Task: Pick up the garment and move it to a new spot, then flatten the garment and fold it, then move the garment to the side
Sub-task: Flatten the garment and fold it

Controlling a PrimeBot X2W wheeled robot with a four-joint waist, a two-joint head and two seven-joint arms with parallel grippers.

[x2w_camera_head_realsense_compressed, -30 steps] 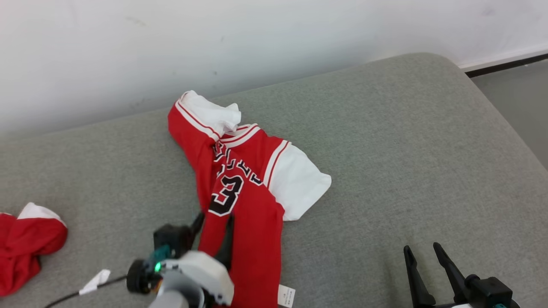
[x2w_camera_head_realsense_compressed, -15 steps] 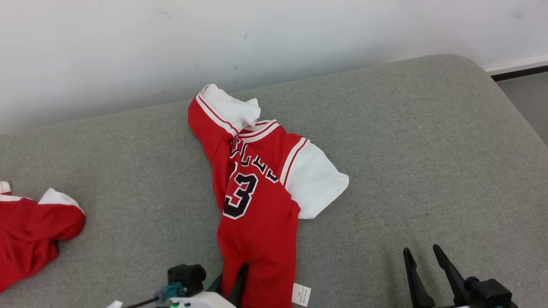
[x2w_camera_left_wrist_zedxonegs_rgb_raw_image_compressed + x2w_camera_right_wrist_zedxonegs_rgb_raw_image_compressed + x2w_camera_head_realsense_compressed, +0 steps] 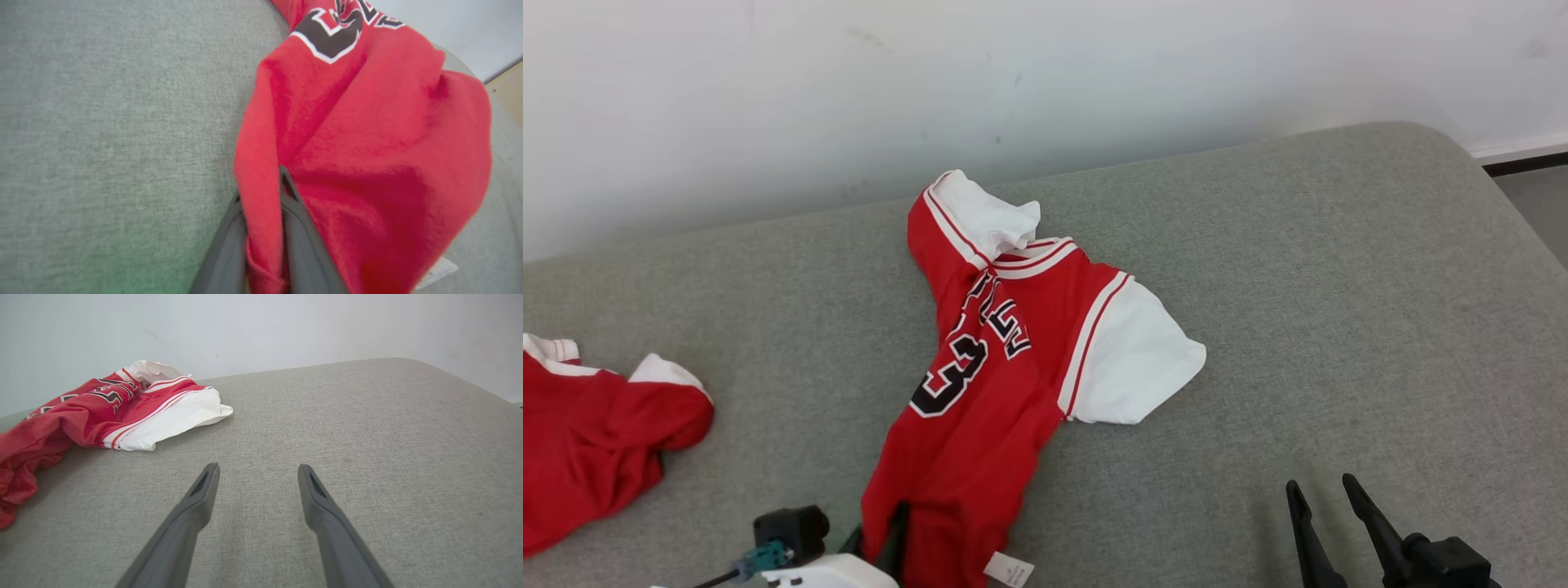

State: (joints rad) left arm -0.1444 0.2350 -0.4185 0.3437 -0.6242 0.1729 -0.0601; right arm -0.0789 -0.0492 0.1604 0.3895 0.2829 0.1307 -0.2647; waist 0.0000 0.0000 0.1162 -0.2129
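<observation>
Jersey: a red knit basketball jersey with white short sleeves and a black, white-edged number was seen rumpled at the centre of the head view, collar toward 12 o'clock, hem toward 7 o'clock.
Left gripper: at 7 o'clock, a fold of the jersey's hem was pinched between the tapered dark fingers.
Right gripper: at 5 o'clock, fingers spread over the cushion.
Cushion: grey, coarsely woven, corner rounded at 2 o'clock.
Second garment: red and white, bunched at 9 o'clock.
</observation>
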